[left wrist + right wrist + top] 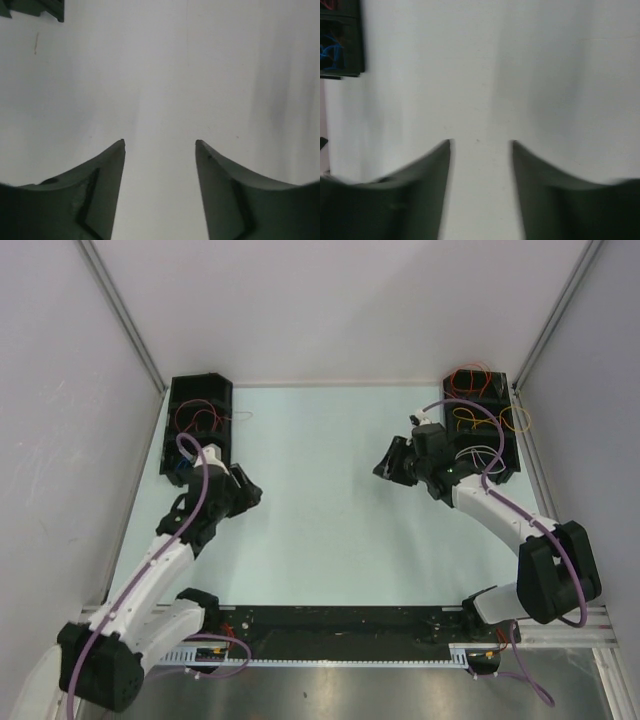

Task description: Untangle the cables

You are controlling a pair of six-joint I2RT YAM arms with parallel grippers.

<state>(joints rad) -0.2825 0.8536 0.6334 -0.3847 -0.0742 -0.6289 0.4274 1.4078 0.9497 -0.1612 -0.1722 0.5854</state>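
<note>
Seen from above, the cables (195,418) are very thin, limp wires lying in loose loops. Red ones with a little blue fill a black open plastic bin (205,385) at the far left of the pale green table (320,540). Orange, red and whitish loops (470,375) fill a matching black bin on the right (506,466). The loops have no single long axis, though both bins run from near to far. One orange loop (518,420) spills over the right bin's outer rim, and a thin dark end (240,418) pokes out of the left bin toward the table's middle. The left arm is bent at the elbow, and the left gripper (252,495) is turned inward just near of its bin. The right arm reaches far and inward, and the right gripper (383,470) sits beside its bin, facing the centre. In the left wrist view the two dark fingers (100,190) stand well apart over bare table, with nothing between them. The right wrist view is blurred. Its fingers (420,190) are likewise spread and hold nothing, and a blue strand (330,50) shows at the left edge in what is probably a bin.
</note>
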